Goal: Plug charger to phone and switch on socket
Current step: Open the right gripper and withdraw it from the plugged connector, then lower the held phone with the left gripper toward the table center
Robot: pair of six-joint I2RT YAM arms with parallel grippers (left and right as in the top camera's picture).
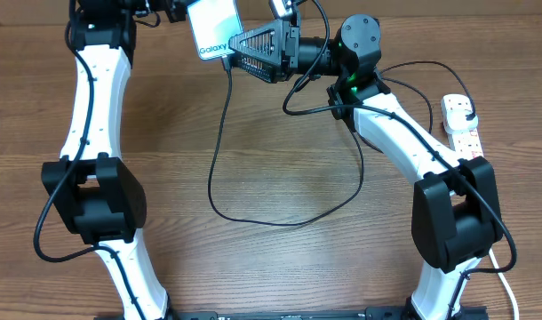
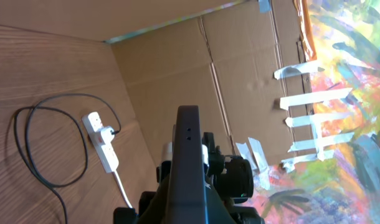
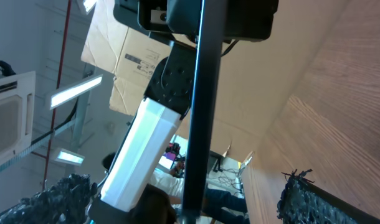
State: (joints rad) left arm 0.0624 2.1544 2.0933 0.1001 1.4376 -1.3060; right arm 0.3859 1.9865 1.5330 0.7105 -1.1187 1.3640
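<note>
While my left gripper [image 1: 184,12] clamps the phone [image 1: 214,27] above the table's [image 1: 280,267] far edge, my right gripper [image 1: 244,53] flanks its lower end, fingers spread, gripping nothing. The socket [image 1: 461,124] lies far right, its switch seemingly still to press. The charger [image 1: 219,133] dangles from the phone, probably seated.

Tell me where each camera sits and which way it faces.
Overhead: above the table, looking straight down; left arm, right arm, phone and socket show.
Left wrist: faces sideways toward a cardboard wall; left gripper holds the phone edge-on.
Right wrist: faces sideways toward the left arm; right gripper open, fingers flanking the phone.
Shared: both wrists see the phone edge-on; overhead and left wrist share the socket.
</note>
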